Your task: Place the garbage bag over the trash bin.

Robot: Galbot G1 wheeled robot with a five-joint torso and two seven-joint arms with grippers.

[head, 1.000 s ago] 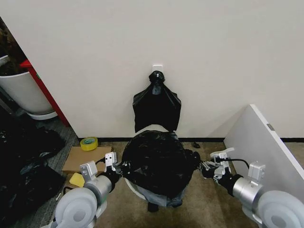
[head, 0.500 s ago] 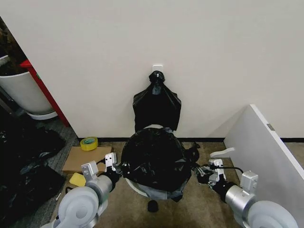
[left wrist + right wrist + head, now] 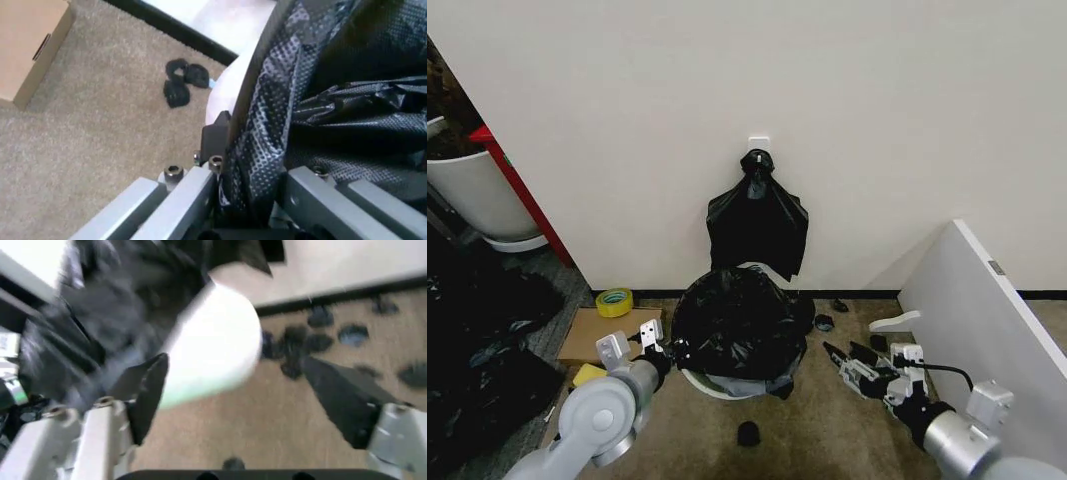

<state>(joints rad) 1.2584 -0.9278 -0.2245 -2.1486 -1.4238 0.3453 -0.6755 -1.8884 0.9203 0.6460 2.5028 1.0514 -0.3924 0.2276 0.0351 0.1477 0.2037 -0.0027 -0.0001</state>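
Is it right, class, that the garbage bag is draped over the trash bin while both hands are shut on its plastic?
Not quite. Only the left hand is shut on the garbage bag over the trash bin. The right wrist view shows the right hand open, clear of the bag.

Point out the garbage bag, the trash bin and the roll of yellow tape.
garbage bag (image 3: 737, 325): head view, crinkled top over the bin.
trash bin (image 3: 217, 340): right wrist view, bare white wall.
roll of yellow tape (image 3: 614, 302): head view, its rim.
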